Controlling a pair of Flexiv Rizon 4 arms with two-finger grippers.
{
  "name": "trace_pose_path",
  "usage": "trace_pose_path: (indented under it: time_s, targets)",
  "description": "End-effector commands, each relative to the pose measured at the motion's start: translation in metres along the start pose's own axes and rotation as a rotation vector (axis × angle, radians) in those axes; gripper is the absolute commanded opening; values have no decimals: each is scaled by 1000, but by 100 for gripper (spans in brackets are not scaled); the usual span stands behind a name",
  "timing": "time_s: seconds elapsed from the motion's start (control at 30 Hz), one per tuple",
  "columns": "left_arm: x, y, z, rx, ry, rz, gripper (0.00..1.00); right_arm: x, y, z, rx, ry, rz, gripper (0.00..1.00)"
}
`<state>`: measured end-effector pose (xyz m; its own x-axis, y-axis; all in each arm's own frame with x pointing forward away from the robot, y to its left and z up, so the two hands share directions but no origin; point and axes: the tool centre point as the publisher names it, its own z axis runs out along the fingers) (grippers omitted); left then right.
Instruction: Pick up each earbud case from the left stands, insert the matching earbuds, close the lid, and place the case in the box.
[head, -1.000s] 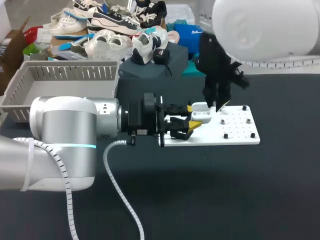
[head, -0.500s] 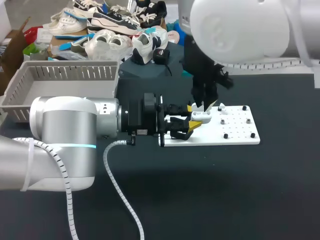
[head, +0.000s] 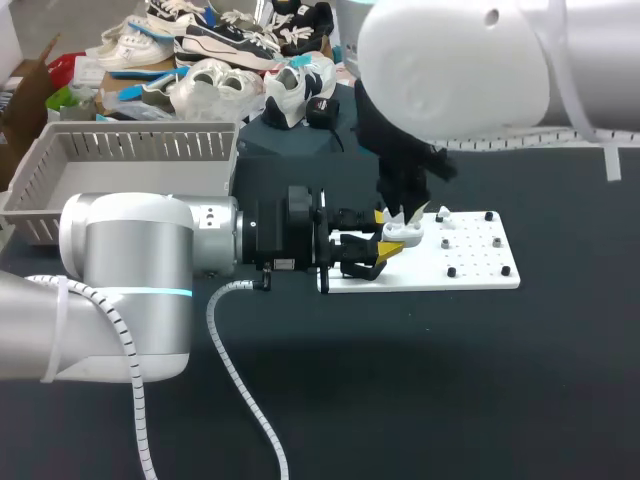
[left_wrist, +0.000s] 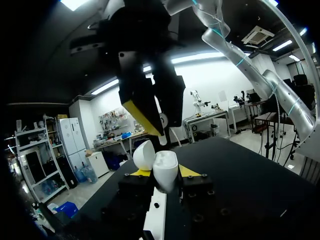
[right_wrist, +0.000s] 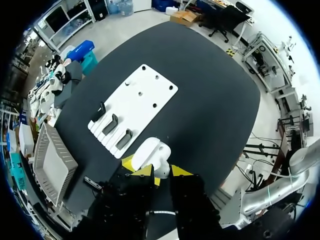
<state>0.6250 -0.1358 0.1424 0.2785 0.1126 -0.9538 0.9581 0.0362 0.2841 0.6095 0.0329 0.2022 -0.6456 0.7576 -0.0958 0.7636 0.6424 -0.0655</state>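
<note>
A white earbud case (head: 403, 233), lid up, sits above the left end of the white plate (head: 470, 275), with my left gripper (head: 388, 240) shut on it from both sides. The left wrist view shows the case (left_wrist: 166, 167) between the yellow tips of that gripper (left_wrist: 165, 173), its lid (left_wrist: 144, 155) tilted back. My right gripper (head: 407, 213) hangs just above the open case, shut on a small white earbud (right_wrist: 150, 154). Its yellow fingertip (left_wrist: 144, 116) points down close over the lid. In the right wrist view, the right gripper (right_wrist: 156, 169) has the earbud between its tips.
Black stands (right_wrist: 114, 125) line the plate's left end, and small pegs (head: 452, 271) dot its right half. A grey basket (head: 130, 160) stands at the back left. My left arm's white cable (head: 240, 385) trails over the dark table in front.
My right arm has moved a little left, to just above the open case. The left arm and the case have stayed put.
</note>
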Motion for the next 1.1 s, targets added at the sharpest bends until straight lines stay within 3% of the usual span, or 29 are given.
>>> trace_pose_path:
  time_s: [0.03,0.4,1.1]
  targets:
    - [1,-1,0,-5,-2,2,0,-1,-4,3,-10,-2,7,0]
    - [1,-1,0,-5,-2,2,0,-5,-11,11,-90,-6,1,0]
    - [1,-1,0,-5,-2,2,0,-6,-11,11,-110,-8,-15,0]
